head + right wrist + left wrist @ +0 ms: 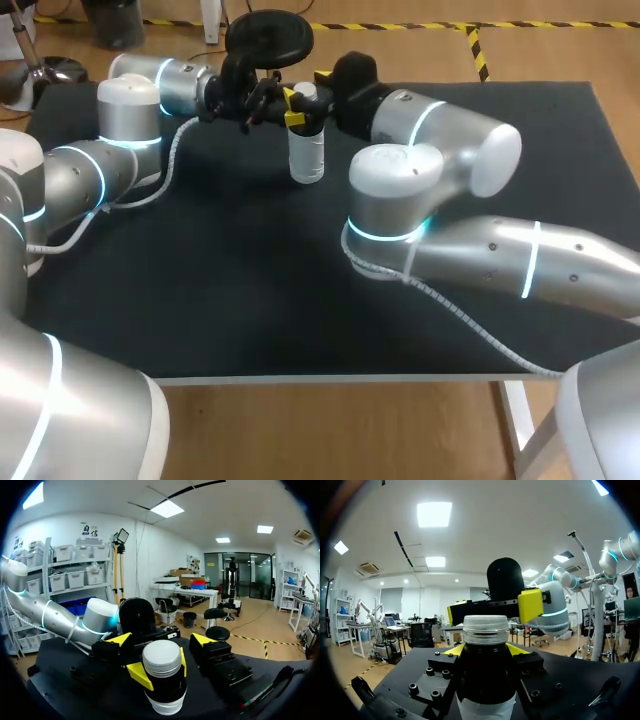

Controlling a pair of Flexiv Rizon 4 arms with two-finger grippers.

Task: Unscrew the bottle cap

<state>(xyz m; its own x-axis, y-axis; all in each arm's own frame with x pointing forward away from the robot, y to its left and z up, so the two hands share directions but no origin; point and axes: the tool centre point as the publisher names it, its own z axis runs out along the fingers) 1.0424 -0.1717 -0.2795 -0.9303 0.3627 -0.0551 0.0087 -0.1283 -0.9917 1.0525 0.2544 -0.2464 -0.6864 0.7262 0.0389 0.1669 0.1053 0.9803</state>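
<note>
Black desk (200,300), left gripper (486,650) with jaws clamped on an upright bottle (307,160) just under its cap, bottle at the desk's far middle, pale label (485,711) with print too small to read, right gripper (161,639) – jaws spread wide either side of the white cap (161,656), not touching it

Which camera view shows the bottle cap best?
The left wrist view: the bottle cap is close and side-on, its ribbed rim clear atop the bottle. The right wrist view shows it too, mostly its flat top. The head view shows only a small pale spot.
</note>
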